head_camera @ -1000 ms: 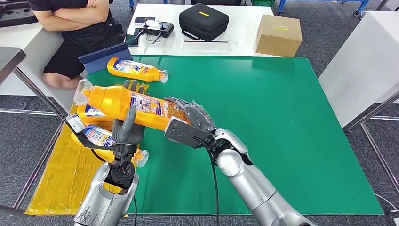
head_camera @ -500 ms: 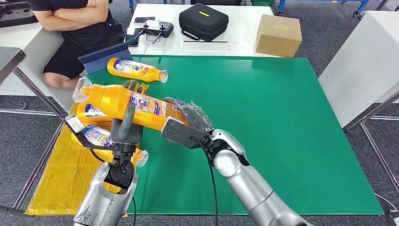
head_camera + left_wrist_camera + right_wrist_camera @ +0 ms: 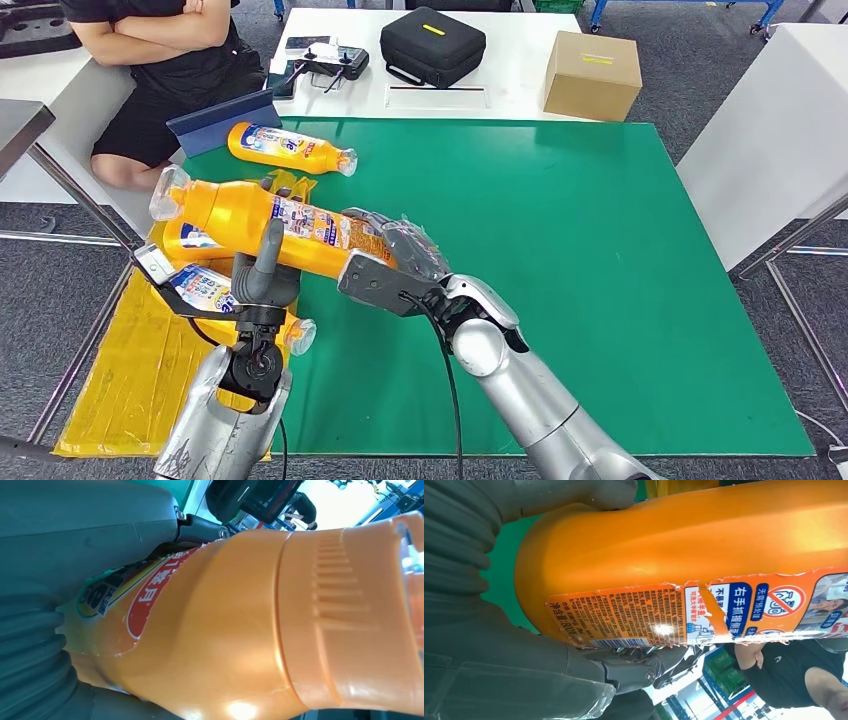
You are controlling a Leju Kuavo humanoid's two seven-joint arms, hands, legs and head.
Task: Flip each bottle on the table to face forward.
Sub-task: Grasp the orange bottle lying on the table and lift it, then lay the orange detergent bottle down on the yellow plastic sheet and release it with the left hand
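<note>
Both the left hand [image 3: 268,268] and the right hand [image 3: 392,262] gripped one orange bottle [image 3: 262,222], held above the green table [image 3: 560,260] near its left edge

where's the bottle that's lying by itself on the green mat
In the head view the lone bottle lies at the far left corner of the green mat, just beside the blue tablet.

Both hands have carried the held bottle [image 3: 270,215] slightly leftward.
</note>
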